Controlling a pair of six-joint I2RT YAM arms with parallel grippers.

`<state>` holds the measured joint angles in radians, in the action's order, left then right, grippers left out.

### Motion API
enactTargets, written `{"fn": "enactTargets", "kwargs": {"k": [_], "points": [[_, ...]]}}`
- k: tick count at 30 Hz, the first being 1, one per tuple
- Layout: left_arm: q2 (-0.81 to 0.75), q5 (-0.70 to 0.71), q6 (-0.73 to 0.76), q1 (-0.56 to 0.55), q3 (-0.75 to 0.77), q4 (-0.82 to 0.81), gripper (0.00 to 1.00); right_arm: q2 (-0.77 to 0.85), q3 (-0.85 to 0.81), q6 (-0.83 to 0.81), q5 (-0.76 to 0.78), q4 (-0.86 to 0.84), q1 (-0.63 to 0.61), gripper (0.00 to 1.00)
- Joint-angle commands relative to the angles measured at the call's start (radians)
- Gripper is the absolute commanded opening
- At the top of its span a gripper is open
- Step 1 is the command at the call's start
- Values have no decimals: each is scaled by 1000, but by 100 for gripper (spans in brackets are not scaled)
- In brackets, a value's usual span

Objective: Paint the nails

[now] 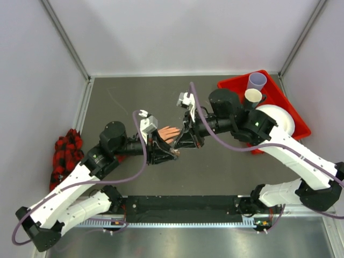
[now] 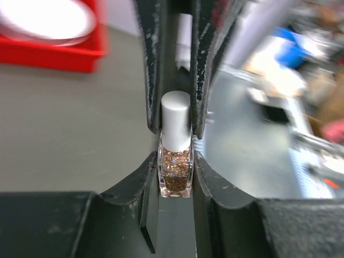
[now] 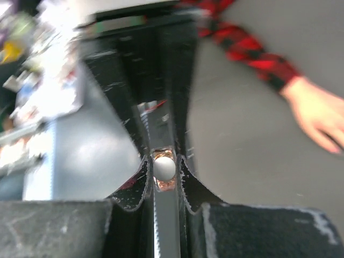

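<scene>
Uncapping step in hand. Left gripper (image 1: 161,149) is clamped on polish bottle (image 2: 176,172). Right gripper (image 1: 188,138) is closed tight on its white cap (image 3: 164,167). Mannequin hand (image 1: 170,133) lies at top-view centre, its nails (image 1: 178,131) too small to judge. Next: cap to be twisted off, bottle held still.

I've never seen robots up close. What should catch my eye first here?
Mid-table, both arms meet at a peach mannequin hand: the left end effector clamps a glittery copper nail polish bottle, and the right end effector is shut on its white cap. A red tray with cups sits at the far right corner.
</scene>
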<state>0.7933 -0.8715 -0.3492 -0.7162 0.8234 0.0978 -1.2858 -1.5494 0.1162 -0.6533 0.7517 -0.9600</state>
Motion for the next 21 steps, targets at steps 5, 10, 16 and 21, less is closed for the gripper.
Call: {"fn": "enactTargets", "kwargs": {"k": [5, 10, 16, 21], "points": [[44, 836, 245, 9, 30, -62, 0, -47, 94, 681, 1131, 1, -258, 0], [112, 692, 217, 9, 17, -181, 0, -171, -20, 801, 1258, 52, -318, 0], [57, 504, 216, 9, -20, -106, 0, -127, -3, 706, 1206, 0, -313, 0], [-9, 361, 204, 9, -30, 14, 0, -32, 9, 478, 958, -45, -266, 45]]}}
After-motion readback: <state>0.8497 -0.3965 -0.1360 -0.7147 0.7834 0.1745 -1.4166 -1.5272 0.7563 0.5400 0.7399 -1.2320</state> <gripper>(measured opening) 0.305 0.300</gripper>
